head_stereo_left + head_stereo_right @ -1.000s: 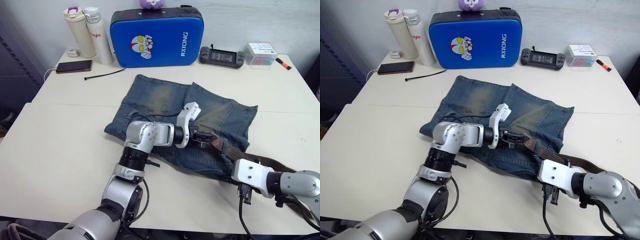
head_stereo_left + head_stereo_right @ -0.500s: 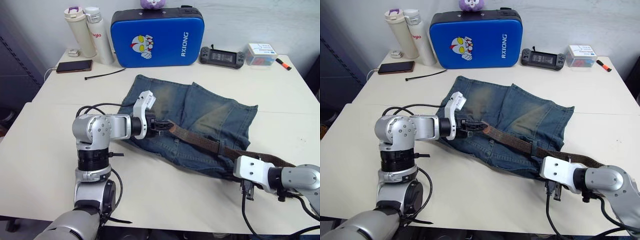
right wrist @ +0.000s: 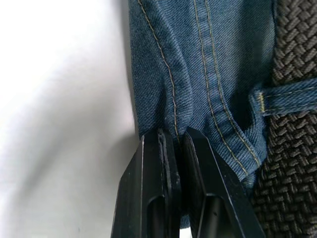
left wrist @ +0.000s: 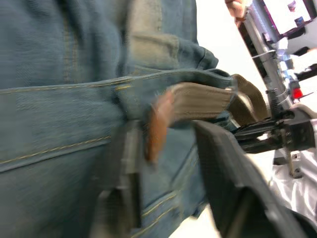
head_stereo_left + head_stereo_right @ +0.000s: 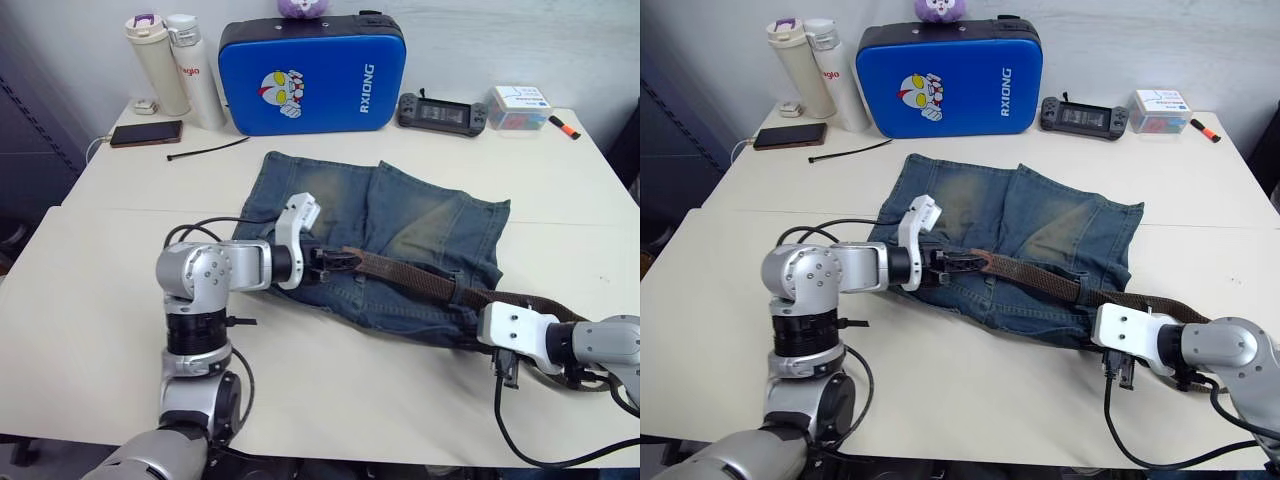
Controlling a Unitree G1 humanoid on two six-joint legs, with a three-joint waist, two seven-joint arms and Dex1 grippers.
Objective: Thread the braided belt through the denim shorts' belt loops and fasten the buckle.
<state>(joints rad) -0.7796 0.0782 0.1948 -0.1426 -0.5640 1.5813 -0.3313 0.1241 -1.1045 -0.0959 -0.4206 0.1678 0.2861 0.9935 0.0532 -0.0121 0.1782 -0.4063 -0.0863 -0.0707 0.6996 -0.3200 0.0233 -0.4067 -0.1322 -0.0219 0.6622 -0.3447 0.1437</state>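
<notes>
The denim shorts (image 5: 400, 225) lie flat mid-table, waistband toward me. The braided belt (image 5: 420, 280) runs along the waistband from its brown tip (image 4: 154, 130) to the right edge, passing under a belt loop (image 3: 290, 95). My left gripper (image 5: 335, 260) is open around that tip, which lies against one finger (image 4: 128, 163) while the other finger (image 4: 223, 168) stands apart from it. At the shorts' near right corner my right gripper (image 3: 173, 136) is shut on the denim hem. The buckle is hidden.
At the table's back stand a blue case (image 5: 312, 75), two bottles (image 5: 175, 60), a phone (image 5: 147, 132), a black cable tie (image 5: 210, 148), a game controller (image 5: 443, 112), a small box (image 5: 522, 105) and an orange marker (image 5: 565, 127).
My left gripper drew the belt's tip leftward along the waistband, then eased a little back to the right. The right gripper stayed at the shorts' corner.
</notes>
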